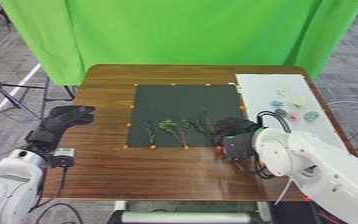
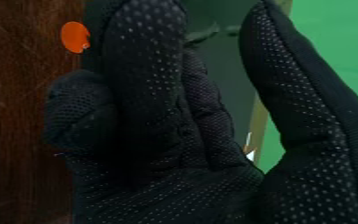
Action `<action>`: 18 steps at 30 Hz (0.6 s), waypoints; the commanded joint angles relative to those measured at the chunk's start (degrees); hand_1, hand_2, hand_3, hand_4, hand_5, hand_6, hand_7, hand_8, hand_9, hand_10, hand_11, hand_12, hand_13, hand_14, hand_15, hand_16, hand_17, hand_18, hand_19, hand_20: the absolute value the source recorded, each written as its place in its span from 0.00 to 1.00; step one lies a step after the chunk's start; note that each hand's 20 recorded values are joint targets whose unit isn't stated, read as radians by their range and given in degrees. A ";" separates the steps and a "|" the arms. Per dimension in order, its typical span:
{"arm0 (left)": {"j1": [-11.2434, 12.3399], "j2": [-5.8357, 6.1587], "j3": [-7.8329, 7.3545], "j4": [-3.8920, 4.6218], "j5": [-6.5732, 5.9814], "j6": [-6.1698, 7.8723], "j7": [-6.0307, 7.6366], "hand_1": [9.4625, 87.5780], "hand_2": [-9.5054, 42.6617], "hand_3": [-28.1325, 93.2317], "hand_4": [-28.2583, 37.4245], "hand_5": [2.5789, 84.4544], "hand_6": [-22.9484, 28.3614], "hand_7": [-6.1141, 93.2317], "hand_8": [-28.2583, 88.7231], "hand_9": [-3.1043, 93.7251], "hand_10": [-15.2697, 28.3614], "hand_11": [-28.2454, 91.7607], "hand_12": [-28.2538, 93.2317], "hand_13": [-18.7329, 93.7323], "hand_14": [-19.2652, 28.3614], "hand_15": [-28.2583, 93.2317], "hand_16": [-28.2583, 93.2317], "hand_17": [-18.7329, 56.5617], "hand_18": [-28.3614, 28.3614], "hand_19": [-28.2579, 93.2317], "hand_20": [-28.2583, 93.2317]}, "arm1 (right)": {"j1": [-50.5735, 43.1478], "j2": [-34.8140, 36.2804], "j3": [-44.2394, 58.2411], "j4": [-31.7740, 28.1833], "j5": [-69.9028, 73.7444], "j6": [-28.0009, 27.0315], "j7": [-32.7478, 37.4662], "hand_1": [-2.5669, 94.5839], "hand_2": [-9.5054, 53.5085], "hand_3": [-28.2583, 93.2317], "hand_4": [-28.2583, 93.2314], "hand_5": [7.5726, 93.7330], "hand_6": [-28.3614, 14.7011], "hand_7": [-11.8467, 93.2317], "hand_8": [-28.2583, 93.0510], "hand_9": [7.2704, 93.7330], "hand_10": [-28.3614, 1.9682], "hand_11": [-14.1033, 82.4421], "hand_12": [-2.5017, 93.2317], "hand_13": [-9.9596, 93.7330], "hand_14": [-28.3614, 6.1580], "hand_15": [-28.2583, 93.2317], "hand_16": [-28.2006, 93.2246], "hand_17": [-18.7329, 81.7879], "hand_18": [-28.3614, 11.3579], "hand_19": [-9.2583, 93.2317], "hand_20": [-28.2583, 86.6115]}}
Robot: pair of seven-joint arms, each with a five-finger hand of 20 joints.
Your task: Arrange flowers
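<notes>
On the dark mat (image 1: 169, 100), green sprigs (image 1: 167, 125) lie in a loose row. The right hand (image 1: 233, 127) is by the rightmost, fingers released; I'd pinch low, sparing leaves. The left hand (image 1: 67, 118) looks relaxed, well apart.

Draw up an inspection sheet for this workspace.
Surface: brown wooden table, with a dark square mat and, to its right, a white rectangular board.
Job's things: slim green plant stems on the mat; small pastel pieces on the board.
Clutter: nothing seen.
Hands: black-gloved left hand over the table's left side; black-gloved right hand at the mat's near right corner.
Cables: black loops by the right wrist.
Surroundings: green cloth behind.
</notes>
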 commanded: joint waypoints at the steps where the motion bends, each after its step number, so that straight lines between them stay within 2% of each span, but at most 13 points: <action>1: -0.06 -0.29 -0.17 -0.30 0.37 -0.84 -0.49 0.27 0.39 0.72 0.08 0.56 0.58 0.20 0.18 0.54 0.74 0.42 0.30 0.51 0.84 0.42 0.20 0.27 0.77 0.42 0.34 | -1.21 0.94 -0.29 0.55 0.70 0.03 0.41 0.44 0.00 0.71 0.21 0.57 0.46 0.18 0.21 0.78 0.34 0.30 0.22 1.00 0.67 0.52 0.46 0.93 0.59 0.73 0.69; 8: -0.23 -0.27 -0.18 -0.23 0.42 -1.35 -0.77 0.27 0.39 0.72 0.08 0.56 0.58 0.20 0.18 0.54 0.74 0.42 0.30 0.51 0.84 0.42 0.20 0.27 0.77 0.42 0.34 | -3.09 1.35 1.64 -0.37 2.27 2.39 -0.96 0.42 0.00 0.71 0.21 0.55 0.46 0.17 0.21 0.79 0.34 0.30 0.23 1.00 0.66 0.52 0.47 0.93 0.58 0.73 0.68; 18: -0.25 -0.44 -0.23 -0.34 0.52 -1.98 -1.07 0.27 0.39 0.72 0.08 0.56 0.58 0.20 0.18 0.54 0.74 0.42 0.30 0.51 0.84 0.42 0.20 0.27 0.77 0.42 0.34 | -5.53 1.86 4.28 -2.15 3.85 7.41 -4.46 0.41 0.00 0.72 0.21 0.47 0.44 0.14 0.21 0.80 0.36 0.33 0.24 1.00 0.66 0.52 0.47 0.92 0.57 0.74 0.68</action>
